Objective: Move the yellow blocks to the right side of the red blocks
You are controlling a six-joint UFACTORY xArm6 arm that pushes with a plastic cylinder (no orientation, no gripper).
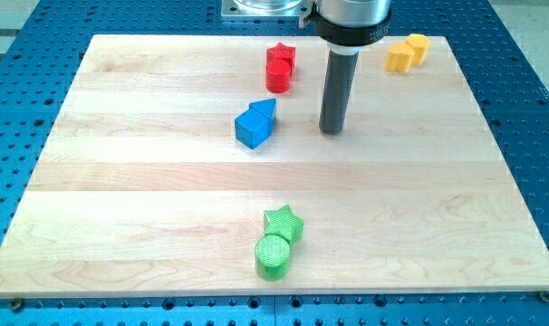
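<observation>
Two yellow blocks sit together at the view's top right: a yellow star-like block (399,58) and a yellow hexagon-like block (418,47) touching it. Two red blocks sit at the top centre: a red star (282,56) and a red cylinder (277,76) just below it. My tip (332,131) rests on the board, to the right of and below the red blocks, and to the left of and below the yellow blocks. It touches no block.
A blue cube (252,128) and a blue triangle block (264,110) sit left of my tip. A green star (284,222) and a green cylinder (274,255) lie at the bottom centre. The wooden board (120,181) lies on a blue perforated table.
</observation>
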